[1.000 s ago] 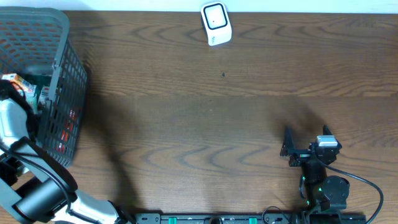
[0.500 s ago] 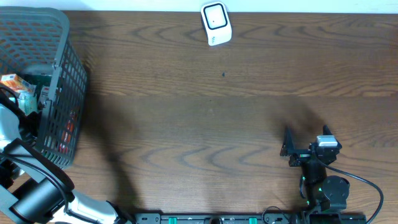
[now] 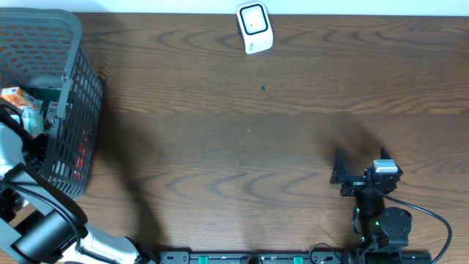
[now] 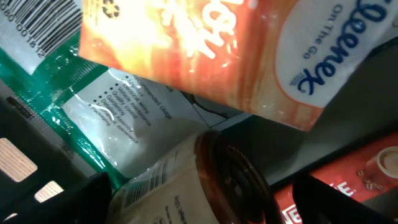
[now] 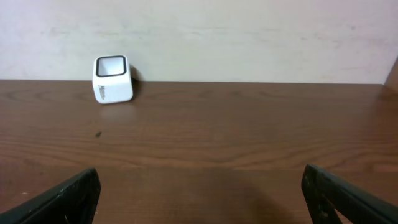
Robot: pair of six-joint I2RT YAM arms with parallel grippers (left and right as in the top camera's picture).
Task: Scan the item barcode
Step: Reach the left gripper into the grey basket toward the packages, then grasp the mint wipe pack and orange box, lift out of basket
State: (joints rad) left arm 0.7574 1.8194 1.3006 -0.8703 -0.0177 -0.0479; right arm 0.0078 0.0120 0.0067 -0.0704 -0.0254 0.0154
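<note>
Several items are piled in the grey mesh basket [image 3: 73, 73] at the left edge of the overhead shot, so that's where the stuff to scan is. Up close in the left wrist view, an orange Kleenex pack [image 4: 249, 50] lies on top. A green and white packet [image 4: 124, 118] is under it, a jar with a brown lid [image 4: 211, 180] lies on its side below that, and a red box [image 4: 367, 168] pokes in at the lower right. A barcode [image 4: 37, 31] shows in the upper left corner, though I can't tell which pack it belongs to.

The left arm [image 3: 15, 147] reaches down into the basket. Its jaws are wide apart, with the jar lid between them in the frame, and nothing looks clamped.

The white scanner [image 3: 254, 28] stands at the top centre of the table [image 3: 256, 147], well apart from the basket. The right arm [image 3: 374, 191] sits at the lower right with its jaws spread wide over bare wood.
</note>
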